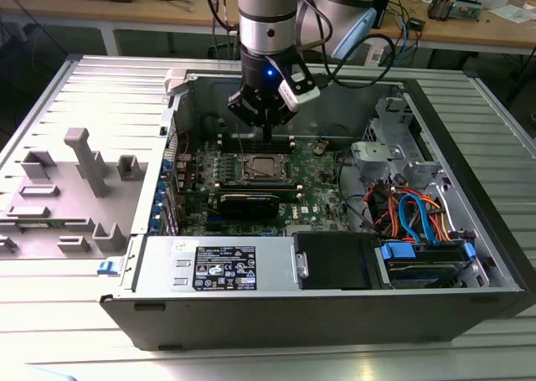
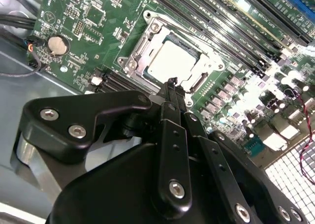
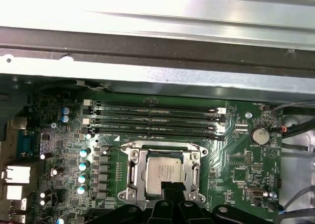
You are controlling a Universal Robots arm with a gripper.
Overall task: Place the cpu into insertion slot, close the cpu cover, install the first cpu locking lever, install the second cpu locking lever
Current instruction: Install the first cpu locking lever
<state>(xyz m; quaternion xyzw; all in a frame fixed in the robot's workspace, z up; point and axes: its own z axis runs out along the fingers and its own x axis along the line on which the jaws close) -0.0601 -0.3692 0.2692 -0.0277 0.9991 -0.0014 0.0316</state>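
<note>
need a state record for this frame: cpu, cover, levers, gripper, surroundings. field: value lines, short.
cpu: seated in the insertion slot, silver top up
cpu cover: lying flat around the cpu, chip showing through its window
locking levers: cannot tell whether latched
gripper: fingers shut, nothing seen between them, tip in the air above the socket; no contact
surroundings: green motherboard inside the open computer case; memory slots run beside the socket
</note>
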